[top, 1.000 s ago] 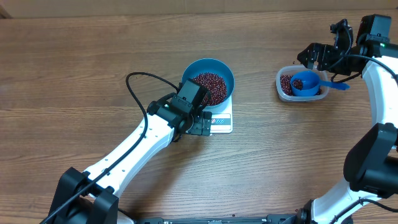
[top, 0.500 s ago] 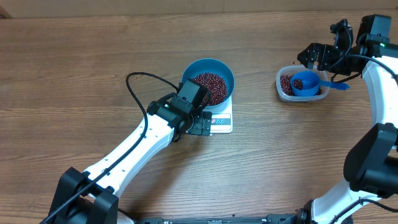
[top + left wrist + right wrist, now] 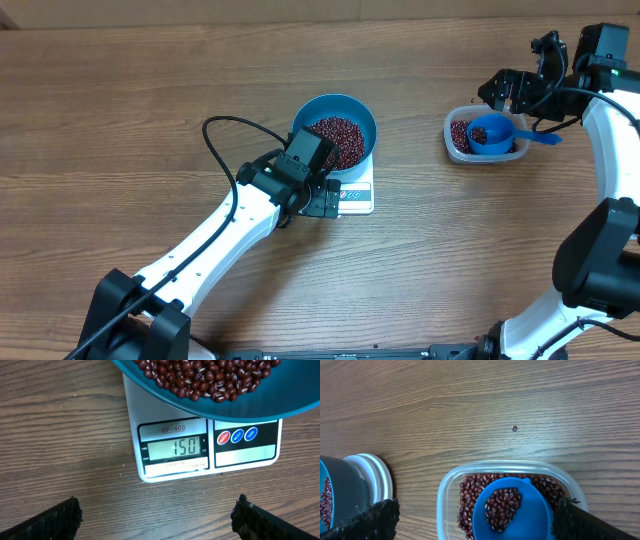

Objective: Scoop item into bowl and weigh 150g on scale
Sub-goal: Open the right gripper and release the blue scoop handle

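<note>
The blue bowl [image 3: 335,130] holds dark red-brown beans [image 3: 338,140] and stands on the white scale [image 3: 354,196] at the table's middle. In the left wrist view the bowl [image 3: 210,407] overhangs the scale [image 3: 245,452], whose display [image 3: 175,448] reads 150. My left gripper [image 3: 159,517] hovers open just in front of the scale, with only bare wood between its fingers. My right gripper [image 3: 480,517] is open above the clear tub [image 3: 455,485], which holds beans [image 3: 470,495] and the blue scoop [image 3: 512,510]. The scoop has some beans in it and lies free.
The clear tub [image 3: 484,136] with the blue scoop [image 3: 493,133] sits at the right side of the table, the scoop's handle pointing right. One stray bean [image 3: 515,428] lies on the wood beyond the tub. The left arm's black cable [image 3: 215,150] loops left of the bowl.
</note>
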